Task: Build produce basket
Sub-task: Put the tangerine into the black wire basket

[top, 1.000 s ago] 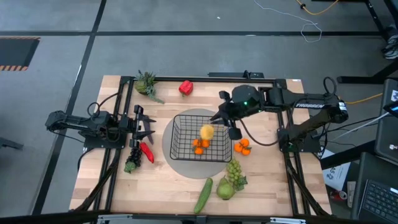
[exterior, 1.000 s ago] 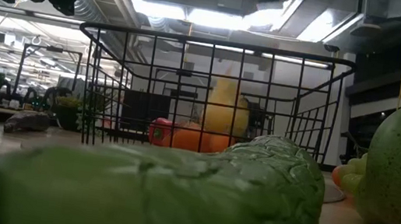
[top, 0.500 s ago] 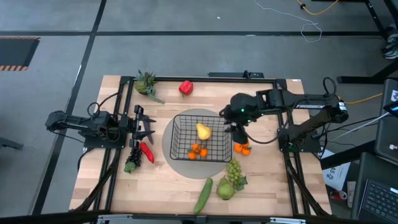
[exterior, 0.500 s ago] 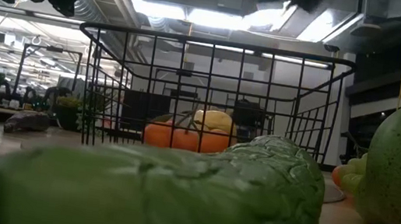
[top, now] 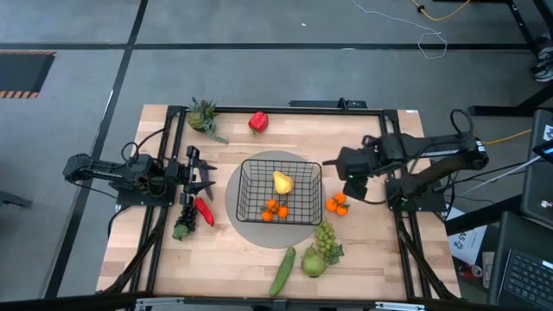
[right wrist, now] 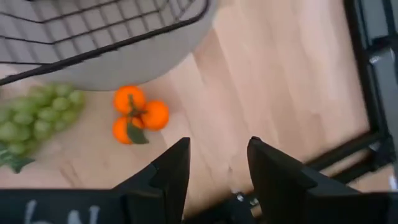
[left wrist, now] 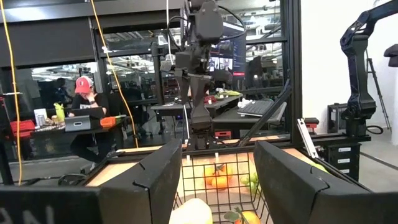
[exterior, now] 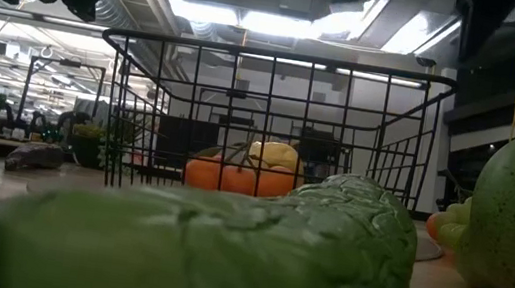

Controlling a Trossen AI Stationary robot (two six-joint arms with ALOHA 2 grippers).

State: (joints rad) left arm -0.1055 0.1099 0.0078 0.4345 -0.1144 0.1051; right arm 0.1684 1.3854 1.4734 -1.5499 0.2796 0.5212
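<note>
The black wire basket (top: 278, 192) stands on a round grey mat (top: 238, 216) at mid-table. A yellow fruit (top: 282, 181) and small oranges (top: 275, 209) lie on the basket's floor; both show in the low view (exterior: 274, 154). My right gripper (top: 337, 164) hovers open and empty just right of the basket, above a loose bunch of oranges (right wrist: 138, 117). My left gripper (top: 207, 180) waits open and empty at the table's left, pointing at the basket (left wrist: 217, 180). A red pepper (top: 204, 211) and dark grapes (top: 183, 226) lie near it.
Green grapes (top: 326, 238), a green pear (top: 313, 263) and a cucumber (top: 282, 270) lie near the table's front edge. A red pepper (top: 257, 122) and a leafy green piece (top: 204, 117) lie at the far edge. Black frame rails (top: 402, 216) run along the table's sides.
My right gripper, open, has drawn back from over the basket toward the table's right edge. The yellow fruit, standing upright in the basket a second ago, has tipped over and now lies on the basket's floor beside the oranges.
</note>
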